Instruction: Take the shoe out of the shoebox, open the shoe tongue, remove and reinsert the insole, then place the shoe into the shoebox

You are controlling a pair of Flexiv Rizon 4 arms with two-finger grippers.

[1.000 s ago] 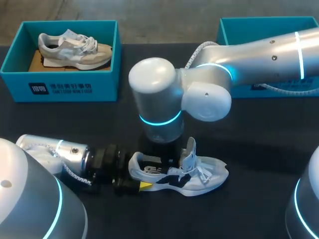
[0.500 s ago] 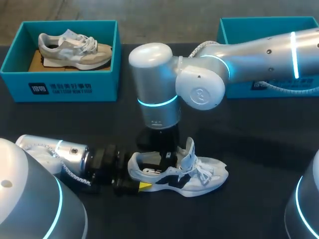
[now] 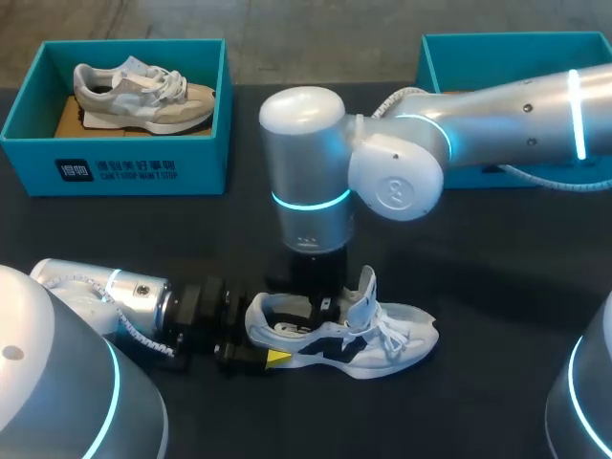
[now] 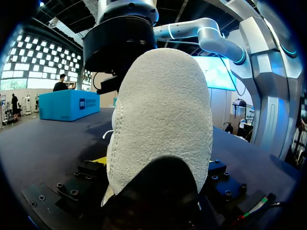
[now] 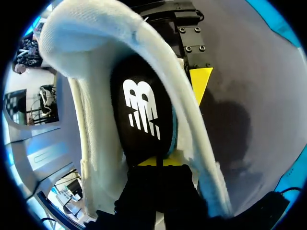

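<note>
A white and black shoe [image 3: 387, 337] stands on its sole on the dark table, tongue [image 3: 361, 292] pulled up. My left gripper [image 3: 275, 335] comes in low from the left and is shut on the shoe's heel [image 4: 163, 120], one finger on each side. My right gripper [image 3: 321, 304] points straight down into the shoe's opening. In the right wrist view its yellow tips [image 5: 158, 162] are pinched together on the middle of the black insole [image 5: 144, 115], whose teal edge shows. The left gripper's yellow fingertip [image 5: 199, 81] presses the shoe's outer wall.
A teal shoebox [image 3: 115, 167] at the back left holds a second, grey and white shoe [image 3: 143, 94]. Another teal shoebox [image 3: 449, 53] stands at the back right, partly behind my right arm [image 3: 497, 105].
My right gripper has shut on the insole inside the shoe, and the right arm's wrist has shifted slightly right. Left gripper and shoe have stayed put.
</note>
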